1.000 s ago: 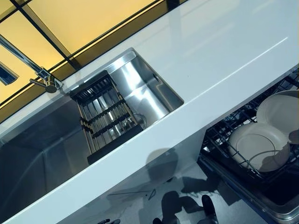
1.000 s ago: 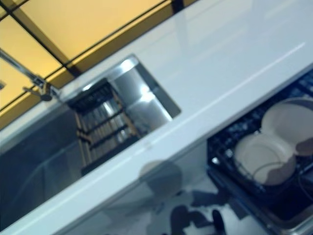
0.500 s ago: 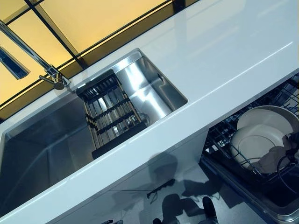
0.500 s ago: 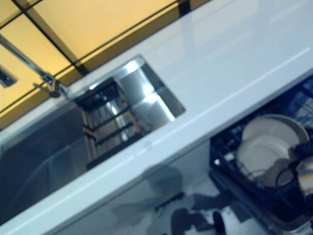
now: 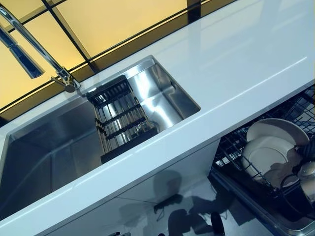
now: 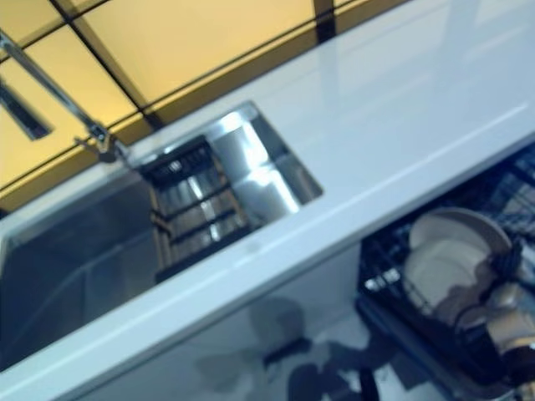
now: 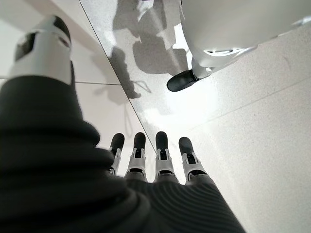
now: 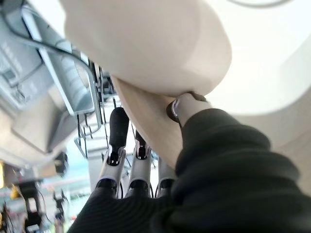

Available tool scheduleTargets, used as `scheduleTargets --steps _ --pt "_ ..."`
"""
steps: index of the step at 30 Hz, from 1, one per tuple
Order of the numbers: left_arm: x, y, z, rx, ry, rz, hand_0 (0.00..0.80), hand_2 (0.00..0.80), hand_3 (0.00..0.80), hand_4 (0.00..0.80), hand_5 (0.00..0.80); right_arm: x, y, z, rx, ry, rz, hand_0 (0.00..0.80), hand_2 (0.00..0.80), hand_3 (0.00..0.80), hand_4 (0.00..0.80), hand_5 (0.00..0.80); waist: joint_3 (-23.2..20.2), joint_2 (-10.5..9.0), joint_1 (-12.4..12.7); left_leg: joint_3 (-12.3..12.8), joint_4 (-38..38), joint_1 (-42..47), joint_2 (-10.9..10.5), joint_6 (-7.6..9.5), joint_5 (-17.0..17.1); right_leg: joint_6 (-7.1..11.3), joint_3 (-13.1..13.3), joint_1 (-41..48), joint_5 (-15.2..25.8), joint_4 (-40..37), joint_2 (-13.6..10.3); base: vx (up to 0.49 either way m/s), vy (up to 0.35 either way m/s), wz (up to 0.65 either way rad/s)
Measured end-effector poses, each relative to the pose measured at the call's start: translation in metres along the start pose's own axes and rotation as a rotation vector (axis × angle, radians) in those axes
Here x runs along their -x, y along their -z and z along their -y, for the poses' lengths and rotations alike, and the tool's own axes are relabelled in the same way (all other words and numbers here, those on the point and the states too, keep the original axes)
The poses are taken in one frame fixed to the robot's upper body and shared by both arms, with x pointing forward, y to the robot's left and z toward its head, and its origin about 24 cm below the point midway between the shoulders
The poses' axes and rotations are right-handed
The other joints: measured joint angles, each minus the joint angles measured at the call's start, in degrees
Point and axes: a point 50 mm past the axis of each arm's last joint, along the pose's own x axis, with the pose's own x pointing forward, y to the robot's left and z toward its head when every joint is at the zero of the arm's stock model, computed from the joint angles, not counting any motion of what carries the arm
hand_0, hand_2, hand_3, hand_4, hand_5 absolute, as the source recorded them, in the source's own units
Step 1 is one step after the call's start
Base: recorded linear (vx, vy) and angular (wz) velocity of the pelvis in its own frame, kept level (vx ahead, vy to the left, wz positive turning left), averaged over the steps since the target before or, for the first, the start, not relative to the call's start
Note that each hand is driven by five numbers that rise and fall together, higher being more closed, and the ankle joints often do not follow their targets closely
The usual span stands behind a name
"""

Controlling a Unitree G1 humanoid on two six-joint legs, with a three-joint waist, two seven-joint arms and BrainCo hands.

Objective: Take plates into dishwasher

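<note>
- Whole head view shifted since 1.0 s ago, so camera moved; sink and counter only look displaced. Right hand (image 5: pixel 306 173) now in view at lower right by the rack, only its fingertips were visible 1.0 s ago.
- Two cream plates in the dishwasher rack (image 5: pixel 231 147), below the counter edge at right: front plate (image 5: pixel 263 155) standing tilted in the wires, back plate (image 5: pixel 278 129) just behind it, overlapping.
- Right hand sits low on the back plate's right side, touching or just beside its rim from the head views.
- Right wrist view: plate edge (image 8: pixel 146 116) lies between thumb (image 8: pixel 187 104) and fingers (image 8: pixel 118 131); thumb pressed on one face, fingers extended along the other side. Reads as a pinch on the back plate.
- Rack wires and a grey rack part show past the fingers in that view.
- Left hand (image 7: pixel 155 165) in its own wrist view: fingers straight, spread side by side, empty, hanging over pale floor (image 7: pixel 252 126).
- White counter (image 5: pixel 231 64) runs diagonally across the view, bare.
- Steel sink (image 5: pixel 49 147) set in the counter, with a black slatted drain rack (image 5: pixel 120 118) inside at its right end.
- Chrome faucet (image 5: pixel 39 51) above the sink's back edge.
- Yellow panels with dark frames (image 5: pixel 123 19) behind the counter.
</note>
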Motion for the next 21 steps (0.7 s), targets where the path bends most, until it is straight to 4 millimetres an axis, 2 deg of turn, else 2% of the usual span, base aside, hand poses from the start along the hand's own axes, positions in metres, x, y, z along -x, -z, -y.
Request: scheduleTargets --steps 8,9,10,11,21 --pt "-0.001 0.002 0.004 0.003 0.009 -0.003 0.000 0.000 0.000 0.000 0.000 0.011 0.019 -0.014 0.070 -0.043 -0.022 0.800 0.800 0.800 0.800 0.800 -0.74 -0.08 -0.12 0.01 0.00 -0.06 0.13 0.02 -0.01 -0.09 0.16 -0.25 0.24 0.00 0.09 0.001 -0.002 -0.01" --pt "-0.001 0.002 0.005 0.004 0.011 -0.003 0.000 0.000 0.000 0.000 0.000 0.012 0.020 -0.015 0.070 -0.052 -0.025 0.731 0.731 0.731 0.731 0.731 -0.85 -0.08 -0.10 0.01 0.00 -0.08 0.17 0.02 -0.01 -0.11 0.16 -0.30 0.27 0.00 0.11 0.004 -0.032 -0.04" --pt "-0.001 0.002 0.006 0.005 0.012 -0.003 0.000 0.000 0.000 0.000 0.000 0.014 0.022 -0.018 0.057 -0.064 -0.032 0.100 0.100 0.100 0.100 0.100 -1.17 -0.11 -0.09 0.01 0.00 -0.13 0.26 0.02 -0.01 -0.12 0.15 -0.35 0.28 0.00 0.19 0.000 0.000 0.00" --pt "-0.001 0.002 0.006 0.006 0.013 -0.003 0.000 0.000 0.000 0.000 0.000 0.014 0.023 -0.019 0.047 -0.071 -0.040 0.000 0.000 0.000 0.000 0.000 -1.34 -0.17 -0.08 0.00 0.00 -0.12 0.35 0.02 -0.01 -0.12 0.15 -0.34 0.28 0.00 0.31 0.000 0.000 0.00" --pt "-0.001 0.002 0.007 0.007 0.015 -0.004 0.000 0.000 0.000 0.000 0.000 0.028 0.039 -0.035 0.021 -0.168 -0.098 0.000 0.000 0.000 0.000 0.000 -1.51 -0.27 -0.14 -0.03 0.02 -0.84 0.90 0.03 -0.02 -0.45 0.14 -1.06 0.68 0.00 0.92 0.000 0.000 0.00"
